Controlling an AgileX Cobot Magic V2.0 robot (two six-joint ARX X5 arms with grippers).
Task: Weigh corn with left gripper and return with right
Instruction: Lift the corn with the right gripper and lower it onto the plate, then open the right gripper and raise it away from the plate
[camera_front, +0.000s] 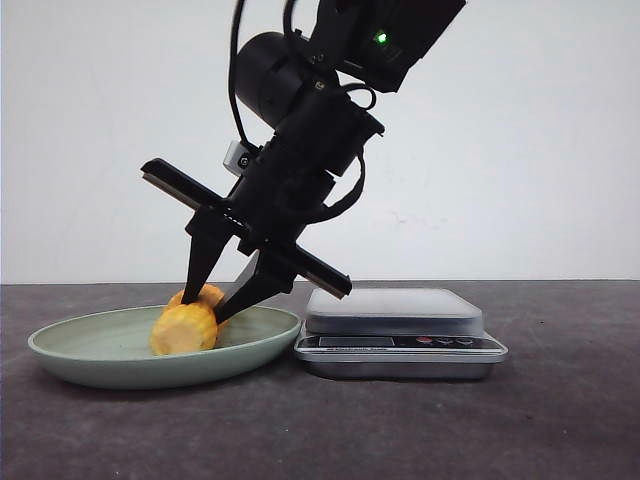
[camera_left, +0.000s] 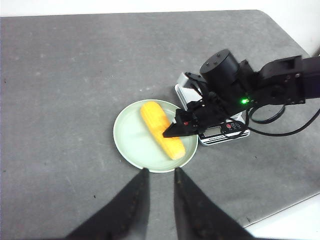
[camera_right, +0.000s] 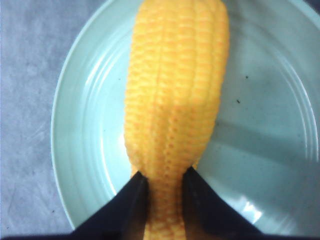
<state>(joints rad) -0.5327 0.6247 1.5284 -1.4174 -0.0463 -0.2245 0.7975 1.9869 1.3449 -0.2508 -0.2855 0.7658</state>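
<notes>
Grey desk (camera_front: 560, 420) carries a pale green plate (camera_front: 70, 355) beside a scale (camera_front: 400, 330). Corn (camera_front: 185, 325) lies in the plate. Right gripper (camera_front: 212, 300) clamps the cob. Left gripper (camera_left: 159, 187) hovers apart, slightly open, empty.

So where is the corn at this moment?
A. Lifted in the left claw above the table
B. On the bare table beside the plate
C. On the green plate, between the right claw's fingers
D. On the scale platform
C: the corn lies on the green plate, with the right claw closed around its middle, while the scale has nothing on it.
</notes>
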